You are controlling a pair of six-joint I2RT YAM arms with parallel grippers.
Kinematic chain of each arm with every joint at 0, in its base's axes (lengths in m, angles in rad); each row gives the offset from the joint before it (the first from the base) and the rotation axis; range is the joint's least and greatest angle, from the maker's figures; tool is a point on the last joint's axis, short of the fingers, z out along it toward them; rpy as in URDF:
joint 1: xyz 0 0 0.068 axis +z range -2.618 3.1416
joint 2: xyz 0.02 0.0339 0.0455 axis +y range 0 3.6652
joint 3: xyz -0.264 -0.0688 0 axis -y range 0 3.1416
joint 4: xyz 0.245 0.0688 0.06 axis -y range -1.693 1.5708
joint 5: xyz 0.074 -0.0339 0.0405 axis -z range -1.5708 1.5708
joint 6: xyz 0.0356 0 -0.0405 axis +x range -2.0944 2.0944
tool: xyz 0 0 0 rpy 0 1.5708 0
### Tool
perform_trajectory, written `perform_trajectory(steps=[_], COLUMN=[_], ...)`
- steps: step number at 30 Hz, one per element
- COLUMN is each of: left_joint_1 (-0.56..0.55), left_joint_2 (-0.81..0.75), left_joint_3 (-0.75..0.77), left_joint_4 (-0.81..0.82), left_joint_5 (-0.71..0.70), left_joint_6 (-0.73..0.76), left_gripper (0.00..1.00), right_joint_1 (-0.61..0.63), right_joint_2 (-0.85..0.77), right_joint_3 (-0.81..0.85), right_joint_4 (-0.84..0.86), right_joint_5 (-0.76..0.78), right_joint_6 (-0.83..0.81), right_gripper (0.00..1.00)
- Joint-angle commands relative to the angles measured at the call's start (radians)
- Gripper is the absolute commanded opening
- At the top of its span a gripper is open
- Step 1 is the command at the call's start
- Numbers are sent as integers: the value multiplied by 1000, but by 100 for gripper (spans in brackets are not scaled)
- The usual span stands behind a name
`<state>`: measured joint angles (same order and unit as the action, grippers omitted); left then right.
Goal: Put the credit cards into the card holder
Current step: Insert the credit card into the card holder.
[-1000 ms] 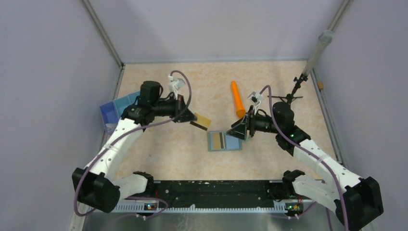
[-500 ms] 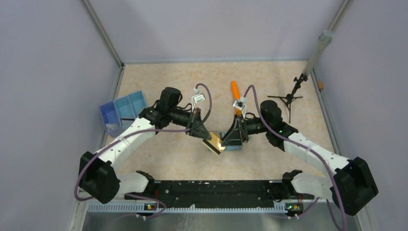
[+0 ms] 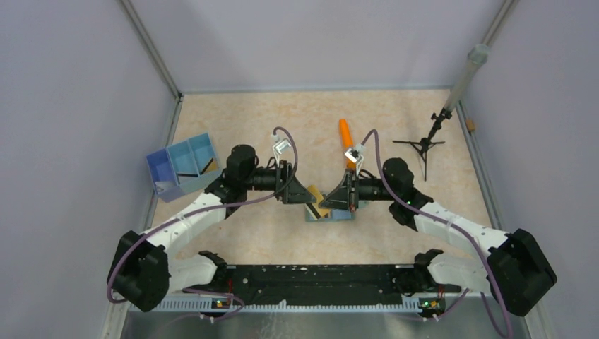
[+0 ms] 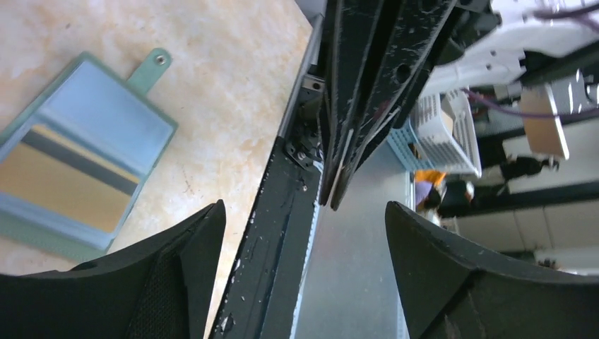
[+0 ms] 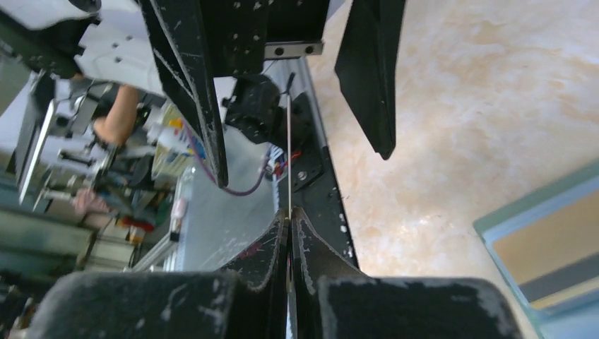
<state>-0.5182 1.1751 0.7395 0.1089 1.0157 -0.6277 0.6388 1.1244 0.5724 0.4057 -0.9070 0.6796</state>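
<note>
Card (image 5: pixel 288 141) pinched over the open wallet (image 3: pixel 339 216)
Top: left gripper (image 3: pixel 305 200) and right gripper (image 3: pixel 330 201) meet tip to tip, wallet beneath them. Left wrist: jaws spread; wallet (image 4: pixel 106 120) lies left of them, a second card (image 4: pixel 63 187) inside. Right wrist: fingers (image 5: pixel 268 247) pressed together on the card, edge-on; wallet (image 5: pixel 544 240) lower right.

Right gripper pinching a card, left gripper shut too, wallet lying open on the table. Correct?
No. The left gripper is open, jaws wide and empty: see the left wrist view. The right gripper does pinch a card; the wallet lies open.
</note>
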Motion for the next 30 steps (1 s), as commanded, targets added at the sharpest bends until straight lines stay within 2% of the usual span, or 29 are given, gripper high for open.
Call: perform_trajectory(steps=[1, 4, 8, 10, 12, 18, 26, 28, 30], left_joint_1=[-8, -33, -72, -82, -86, -94, -101, -106, -110], left_joint_2=[-50, -72, -75, -74, -72, -60, -42, -29, -13], left_joint_3=[-146, -229, -318, -348, -359, -353, -350, -344, -325], left_joint_4=[462, 618, 840, 892, 902, 903, 894, 893, 868], left_joint_5=[-174, -266, -373, -424, -442, -444, -439, -432, -411], left_joint_6=[-271, -364, -483, -512, -519, -533, -542, -544, -531], left_gripper=[87, 86, 68, 65, 61, 39, 30, 20, 3], right_joint_1=[7, 7, 7, 7, 7, 7, 7, 7, 7], right_joint_2=[-71, -91, -97, -96, -95, -88, -67, -58, -51], right_joint_3=[-112, -163, -206, -215, -215, -222, -225, -222, -214], right_joint_4=[280, 381, 474, 491, 493, 511, 545, 548, 530], right_joint_5=[236, 313, 363, 370, 369, 363, 334, 326, 321], right_joint_6=[140, 194, 239, 247, 248, 258, 277, 279, 274], right_gripper=[0, 0, 0, 0, 0, 0, 0, 0, 0])
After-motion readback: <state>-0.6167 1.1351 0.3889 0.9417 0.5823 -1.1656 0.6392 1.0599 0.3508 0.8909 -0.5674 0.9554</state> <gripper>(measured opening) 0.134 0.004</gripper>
